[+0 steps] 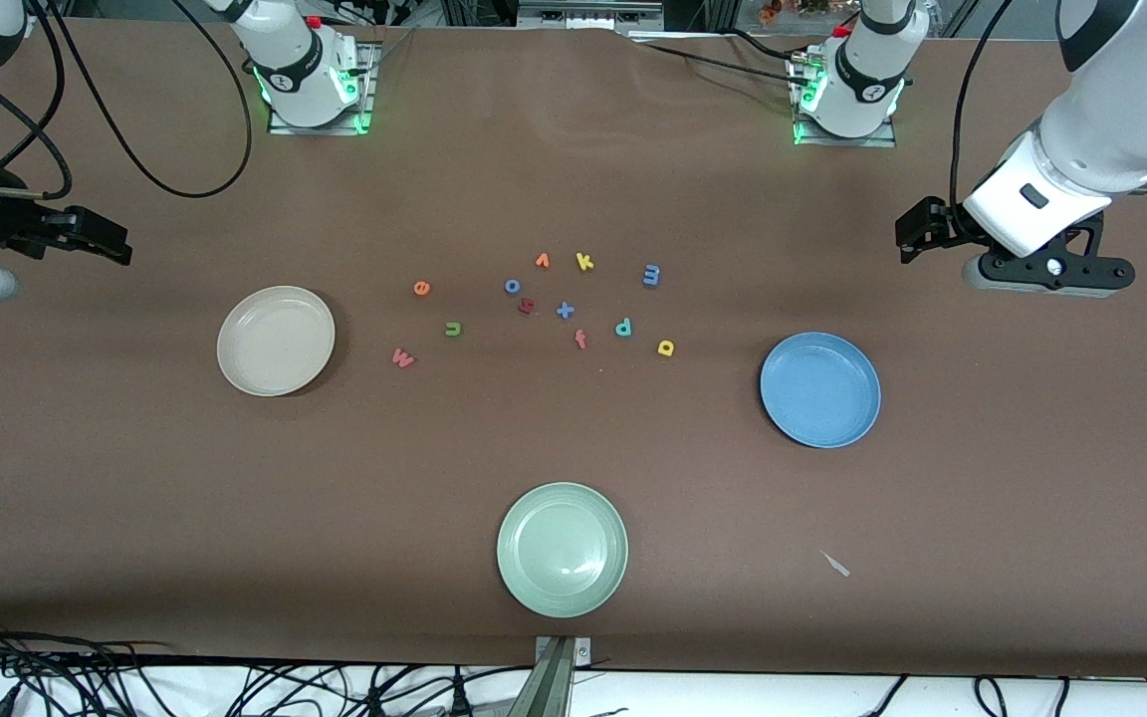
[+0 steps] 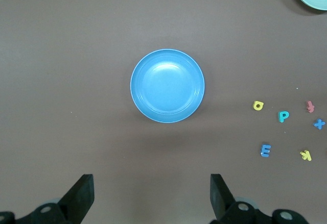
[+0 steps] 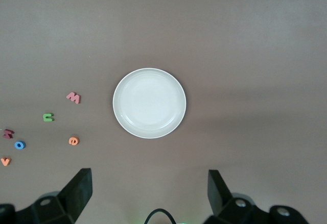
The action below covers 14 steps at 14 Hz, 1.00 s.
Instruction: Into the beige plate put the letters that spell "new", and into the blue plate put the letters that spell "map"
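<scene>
The beige plate (image 1: pixel 235 329) (image 3: pixel 149 103) lies empty toward the right arm's end. The blue plate (image 1: pixel 820 389) (image 2: pixel 167 85) lies empty toward the left arm's end. Loose on the table between them are the orange "e" (image 1: pixel 421 288), green "n" (image 1: pixel 452 329), pinkish "w" (image 1: pixel 402 358), blue-purple "m" (image 1: pixel 651 275), teal "p" (image 1: pixel 623 327) and yellow "a" (image 1: pixel 665 347). My left gripper (image 1: pixel 917 239) (image 2: pixel 152 183) hangs open and empty over bare table at the left arm's end. My right gripper (image 1: pixel 106 244) (image 3: pixel 149 180) hangs open and empty at the right arm's end.
A pale green plate (image 1: pixel 562 550) sits empty nearest the front camera. Among the letters lie an orange "v" (image 1: pixel 542 261), yellow "k" (image 1: pixel 584 262), blue "o" (image 1: pixel 512 286), blue "x" (image 1: pixel 565 311) and a pink "f" (image 1: pixel 580 340). A small white scrap (image 1: pixel 835 564) lies near the front edge.
</scene>
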### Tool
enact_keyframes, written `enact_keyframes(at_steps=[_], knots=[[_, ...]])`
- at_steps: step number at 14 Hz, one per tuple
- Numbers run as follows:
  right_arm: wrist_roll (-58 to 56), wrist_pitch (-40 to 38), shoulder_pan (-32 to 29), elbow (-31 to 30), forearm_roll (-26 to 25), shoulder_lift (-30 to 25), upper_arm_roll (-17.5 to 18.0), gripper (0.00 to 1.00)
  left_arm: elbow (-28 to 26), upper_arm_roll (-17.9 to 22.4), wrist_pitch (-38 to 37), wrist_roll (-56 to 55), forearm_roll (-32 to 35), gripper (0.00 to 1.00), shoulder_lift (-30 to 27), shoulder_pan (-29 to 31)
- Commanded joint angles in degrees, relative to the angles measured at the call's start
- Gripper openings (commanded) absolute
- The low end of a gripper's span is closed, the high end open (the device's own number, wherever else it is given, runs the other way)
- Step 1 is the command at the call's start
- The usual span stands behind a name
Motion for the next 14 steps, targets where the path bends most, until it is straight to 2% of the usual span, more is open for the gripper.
enact_keyframes(at_steps=[1,3,5,7,8,10,12,14], knots=[[-0.27,-0.40,-0.13,0.11,0.17,1.15,0.09,1.00,1.95,-0.19,-0.78,0.63,-0.31,1.00,1.08,-0.16],[0.34,-0.15,0.05,0.11,0.34,1.51,0.18,1.00,1.95,-0.36,-0.52,-0.07,-0.31,1.00,1.86,-0.95],[-0.45,-0.58,0.05,0.19,0.78,4.14,0.18,1.00,2.03,-0.54,-0.69,0.55,-0.22,1.00,5.63,-1.21],[-0.45,-0.58,0.22,0.11,4.01,5.28,0.53,1.00,2.30,-0.62,-0.43,0.72,-0.31,1.00,8.27,-1.65],[-0.45,-0.67,0.40,0.11,7.86,6.42,0.79,1.00,2.30,-0.63,-0.34,0.55,-0.22,1.00,10.20,-3.13],[-0.71,-0.23,2.14,-0.07,9.22,9.32,1.58,1.00,2.39,-0.54,-0.34,-0.24,0.39,1.00,14.50,-7.26],[-0.71,3.26,4.78,-0.94,9.13,11.87,1.67,1.00,2.39,-0.54,1.14,-0.77,0.31,1.00,18.46,-10.34],[-1.32,11.93,7.07,-6.89,9.04,11.36,1.85,1.00,1.43,-0.62,8.32,-3.57,0.31,1.00,21.80,-12.36]])
